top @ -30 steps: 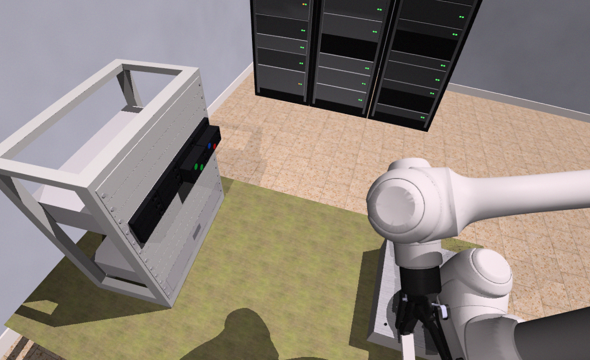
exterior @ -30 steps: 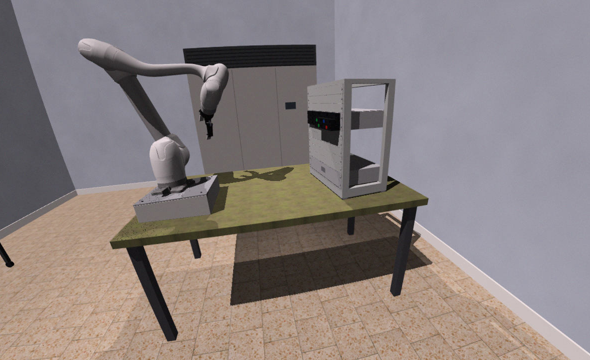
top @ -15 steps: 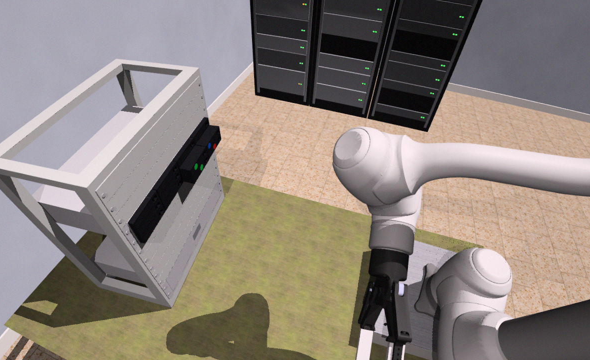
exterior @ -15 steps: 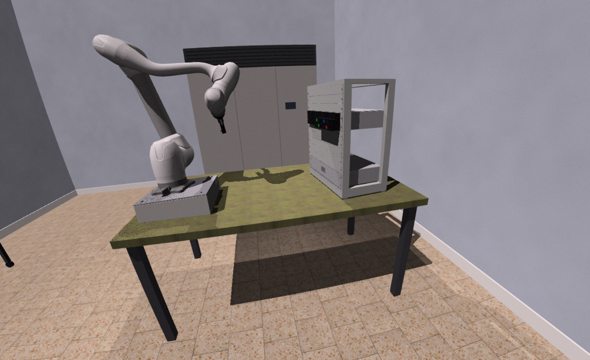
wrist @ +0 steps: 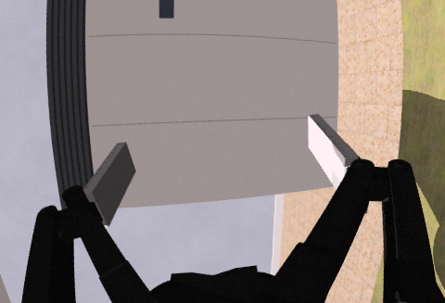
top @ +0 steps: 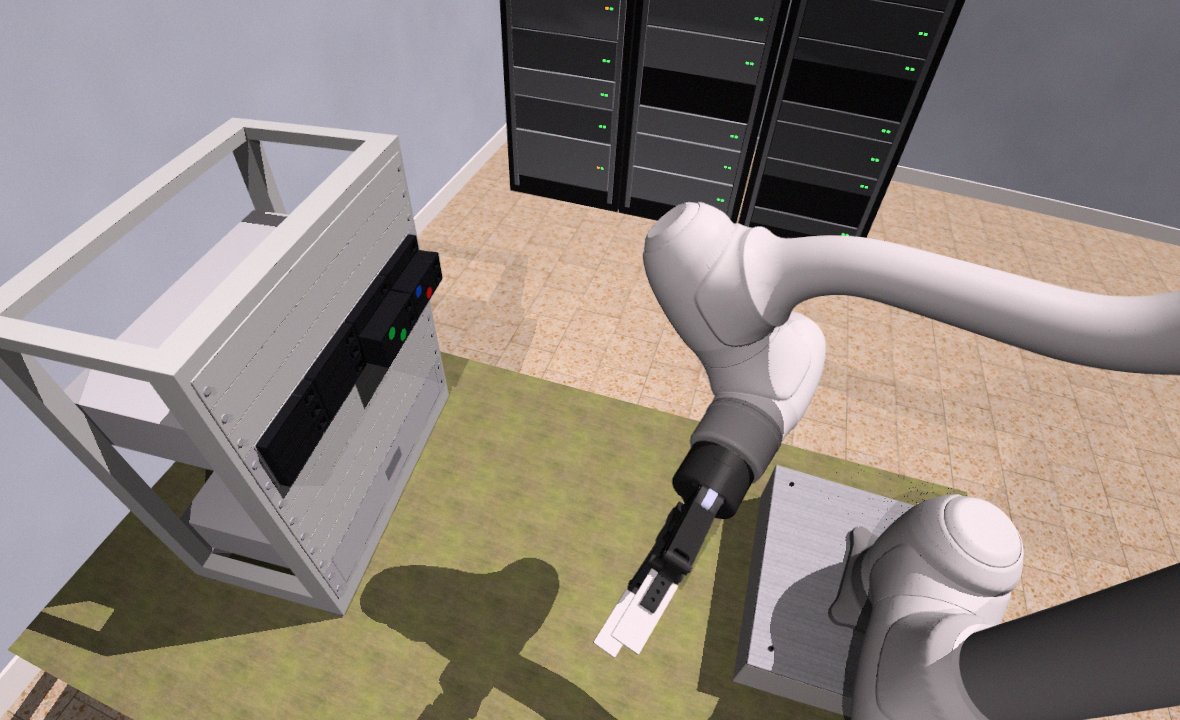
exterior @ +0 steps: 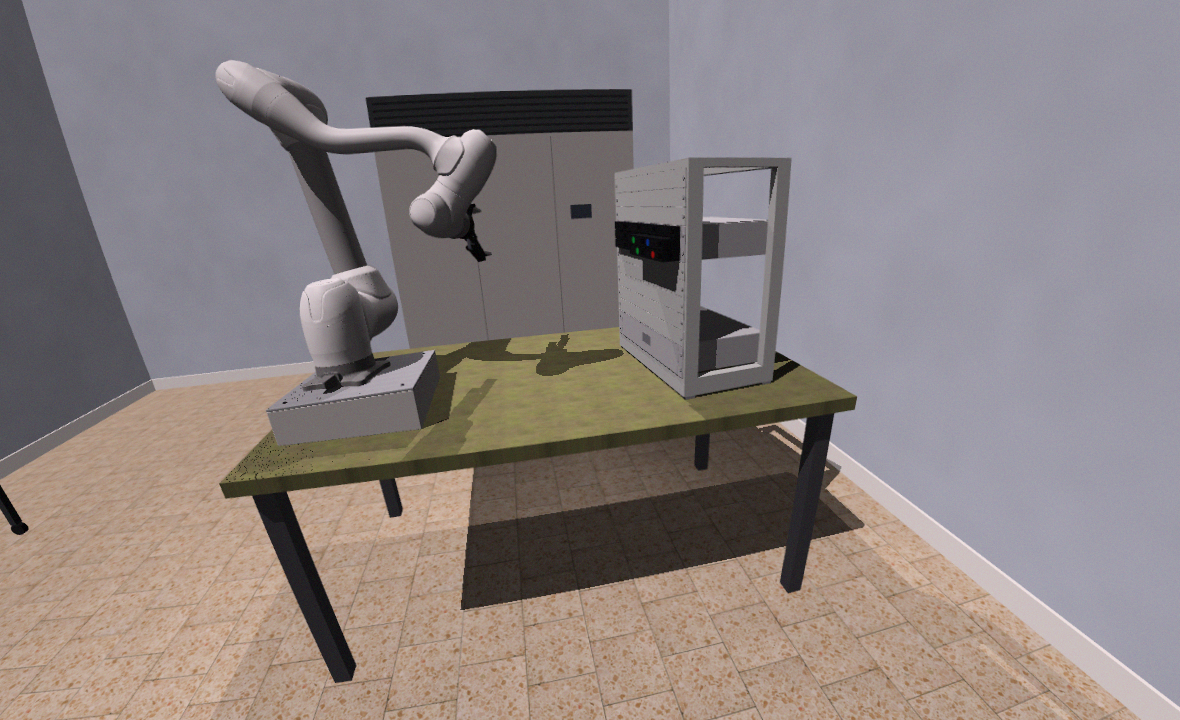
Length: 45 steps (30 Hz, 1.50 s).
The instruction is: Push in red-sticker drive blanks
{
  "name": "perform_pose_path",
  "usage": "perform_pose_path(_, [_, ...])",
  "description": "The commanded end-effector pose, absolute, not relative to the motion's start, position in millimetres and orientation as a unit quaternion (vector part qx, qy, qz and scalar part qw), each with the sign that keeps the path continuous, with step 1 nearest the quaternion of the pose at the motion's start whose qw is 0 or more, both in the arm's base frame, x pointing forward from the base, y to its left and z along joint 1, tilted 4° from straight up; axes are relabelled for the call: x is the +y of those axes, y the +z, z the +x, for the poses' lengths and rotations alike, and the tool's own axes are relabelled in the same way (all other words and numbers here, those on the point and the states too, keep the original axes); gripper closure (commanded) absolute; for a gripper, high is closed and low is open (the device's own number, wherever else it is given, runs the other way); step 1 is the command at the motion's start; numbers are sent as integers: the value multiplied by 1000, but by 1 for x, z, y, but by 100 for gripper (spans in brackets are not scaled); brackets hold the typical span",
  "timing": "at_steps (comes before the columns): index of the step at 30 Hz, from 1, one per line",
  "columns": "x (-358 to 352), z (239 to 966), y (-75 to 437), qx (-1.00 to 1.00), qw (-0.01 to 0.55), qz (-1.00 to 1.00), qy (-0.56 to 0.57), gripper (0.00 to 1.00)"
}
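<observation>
Tool (top: 632, 629) wide open and empty above the table (top: 504, 465), well apart from the rack (top: 218, 358).

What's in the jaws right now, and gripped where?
Nothing. The gripper is wide open in mid-air, with only the far cabinet visible between its jaws, well short of the rack.
</observation>
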<state>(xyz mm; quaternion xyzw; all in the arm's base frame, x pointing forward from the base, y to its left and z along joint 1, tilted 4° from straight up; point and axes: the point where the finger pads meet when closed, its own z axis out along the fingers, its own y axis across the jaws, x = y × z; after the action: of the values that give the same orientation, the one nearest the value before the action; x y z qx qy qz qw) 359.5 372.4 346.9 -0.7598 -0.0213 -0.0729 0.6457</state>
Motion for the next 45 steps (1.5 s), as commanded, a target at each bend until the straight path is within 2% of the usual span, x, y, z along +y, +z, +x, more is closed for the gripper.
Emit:
perform_pose_path(1, [360, 402, 350, 22, 659, -744, -109, 0])
perform_pose_path(7, [337, 449, 351, 72, 666, -727, -148, 0])
perform_pose_path(19, [240, 565, 339, 215, 659, -674, -256, 0])
perform_pose_path(21, [240, 565, 339, 215, 659, -674, -256, 0])
perform_pose_path(34, [126, 638, 310, 339, 622, -619, -338, 0])
perform_pose_path(45, [65, 661, 290, 397, 596, -591, -372, 0])
